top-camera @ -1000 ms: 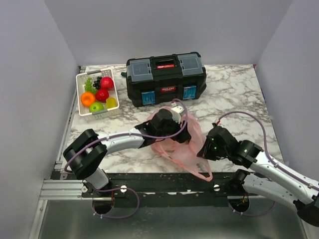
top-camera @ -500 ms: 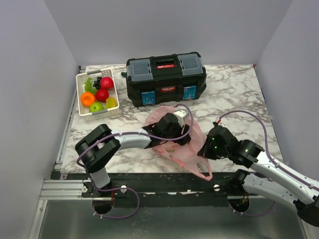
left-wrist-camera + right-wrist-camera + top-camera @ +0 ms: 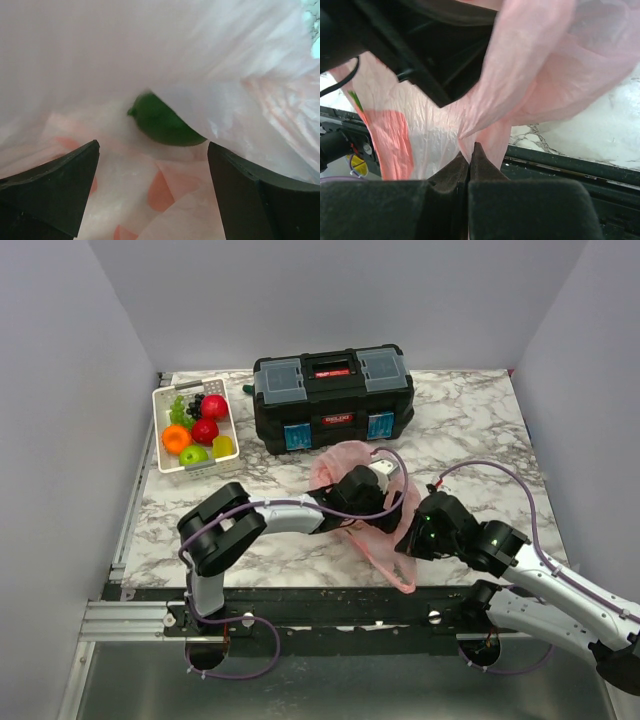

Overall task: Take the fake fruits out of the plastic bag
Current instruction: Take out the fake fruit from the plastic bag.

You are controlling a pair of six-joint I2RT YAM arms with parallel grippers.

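The pink plastic bag (image 3: 350, 465) lies crumpled in front of the toolbox. My left gripper (image 3: 152, 147) is inside the bag, jaws wide open and empty. A dark green fruit (image 3: 162, 122) lies just ahead of them, half covered by a fold of the bag (image 3: 210, 60). In the top view the left wrist (image 3: 358, 490) reaches into the bag and its fingers are hidden. My right gripper (image 3: 469, 150) is shut on a pinch of the bag's film (image 3: 485, 120) at the bag's near right edge (image 3: 405, 540).
A white slotted basket (image 3: 160, 400) at the far left holds an orange (image 3: 176, 438), red apples (image 3: 214, 406), a green apple (image 3: 193, 454), a lemon (image 3: 222, 446) and grapes. A black toolbox (image 3: 332, 400) stands behind the bag. The table's front rail (image 3: 330, 600) runs below it.
My left arm has swung right and pushed deeper into the bag. The bag has shifted right and bunched up around it. The right gripper has kept its pinch in place.
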